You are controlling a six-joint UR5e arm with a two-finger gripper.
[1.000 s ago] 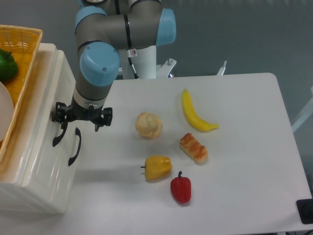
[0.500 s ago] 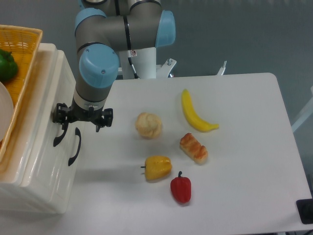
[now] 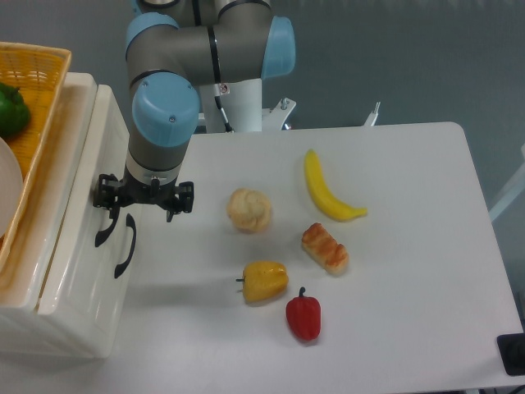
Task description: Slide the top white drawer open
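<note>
The top white drawer [image 3: 78, 205] is the upper part of the glossy cream cabinet at the left edge. Its curved black handle [image 3: 104, 231] is on the front facing the table. A second black handle [image 3: 125, 246] just to its right belongs to the lower drawer front [image 3: 90, 316]. My gripper [image 3: 141, 201] points down right in front of the drawer and looks open, jaws spread wide. One finger [image 3: 104, 194] is at the top end of the upper handle; the other finger [image 3: 179, 199] hangs over the table. Whether the nearer finger touches the handle is hidden.
A wicker basket [image 3: 41, 90] on the cabinet holds a green pepper [image 3: 11, 111] and a white plate [image 3: 6, 197]. On the white table lie a bun [image 3: 249, 210], a banana [image 3: 326, 189], a pastry [image 3: 325, 248], a yellow pepper [image 3: 264, 281] and a red pepper [image 3: 303, 317].
The gripper has shifted slightly to the right, and the top drawer's front and handle have come a little to the right with it.
</note>
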